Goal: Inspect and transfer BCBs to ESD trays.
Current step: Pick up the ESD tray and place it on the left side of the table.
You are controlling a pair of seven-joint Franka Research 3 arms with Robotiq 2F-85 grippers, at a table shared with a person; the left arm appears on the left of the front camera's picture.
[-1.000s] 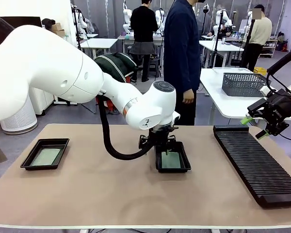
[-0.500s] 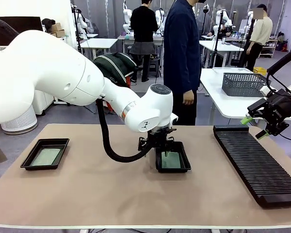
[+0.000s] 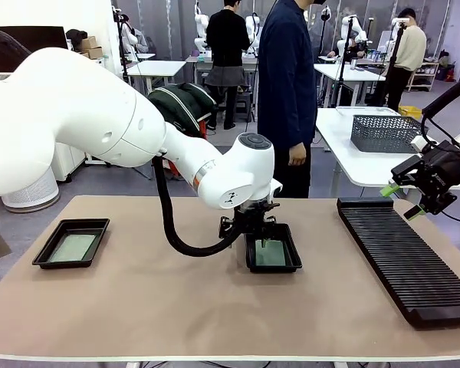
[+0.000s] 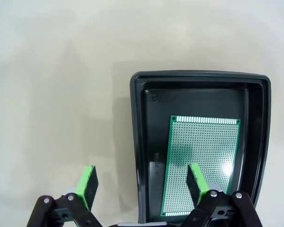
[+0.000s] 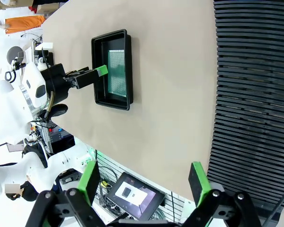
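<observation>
Two black ESD trays lie on the tan table. The left tray (image 3: 40, 257) holds a pale green BCB (image 3: 71, 247). In the middle tray (image 3: 294, 261) lies another BCB (image 3: 273, 254), flat on the floor. My left gripper (image 3: 261, 234) hangs open just over that tray's near-left part. In the left wrist view the gripper (image 4: 142, 185) straddles the tray's wall (image 4: 137, 142), with one pad over the BCB (image 4: 203, 151) and nothing held. My right gripper (image 3: 403, 201) is open in the air above the rack's far end, also open in its own view (image 5: 144, 183).
A long black ribbed rack (image 3: 402, 257) runs along the table's right side (image 5: 253, 94). A person in a dark blue coat (image 3: 287, 77) stands at the far edge. A grey mesh basket (image 3: 385, 132) sits on a white table behind.
My left arm's wrist shifted slightly left and settled; its gripper stays over the middle tray. The right arm has not moved.
</observation>
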